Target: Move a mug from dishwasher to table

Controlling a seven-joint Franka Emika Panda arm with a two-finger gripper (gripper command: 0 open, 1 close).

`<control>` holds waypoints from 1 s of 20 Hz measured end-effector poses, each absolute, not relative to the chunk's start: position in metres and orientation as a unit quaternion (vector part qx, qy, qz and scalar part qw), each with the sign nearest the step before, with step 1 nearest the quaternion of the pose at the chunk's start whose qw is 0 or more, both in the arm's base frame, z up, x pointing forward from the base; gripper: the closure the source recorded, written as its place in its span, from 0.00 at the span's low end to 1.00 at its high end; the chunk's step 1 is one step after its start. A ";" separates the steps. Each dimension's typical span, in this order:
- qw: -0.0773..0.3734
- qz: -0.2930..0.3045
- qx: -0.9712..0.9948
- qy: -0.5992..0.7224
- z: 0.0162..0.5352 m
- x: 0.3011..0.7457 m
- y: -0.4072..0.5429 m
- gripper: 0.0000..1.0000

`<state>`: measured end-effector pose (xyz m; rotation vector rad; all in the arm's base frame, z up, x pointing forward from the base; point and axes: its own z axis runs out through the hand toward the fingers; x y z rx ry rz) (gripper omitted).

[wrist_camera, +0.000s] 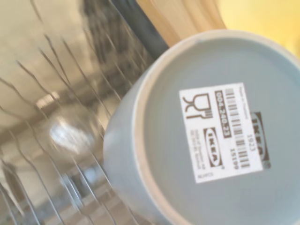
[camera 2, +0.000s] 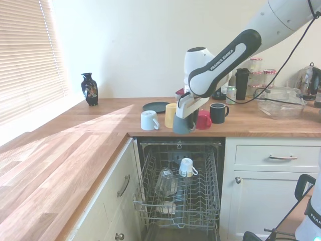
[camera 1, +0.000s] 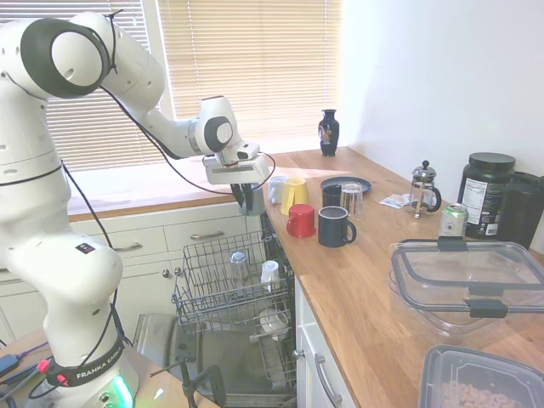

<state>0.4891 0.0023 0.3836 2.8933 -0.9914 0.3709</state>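
Hand (camera 2: 183, 122) grips the dull grey-blue mug (camera 2: 181, 125) above the dishwasher's wire rack (camera 2: 175, 188) — lifted out, yet to reach the wooden bench (camera 2: 100, 120) edge.

walls: plain white painted wall (camera 2: 150, 45), matt, bare
window: wide window with cream slatted blinds (camera 1: 246, 68), lowered, daylight coming through
cabinets: white cabinet fronts (camera 2: 266, 186) with slim metal bar handles (camera 2: 279, 157)
light: bright sun, hard shadows
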 end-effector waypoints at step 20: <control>0.041 0.118 0.901 -0.414 0.362 0.369 -0.137 1.00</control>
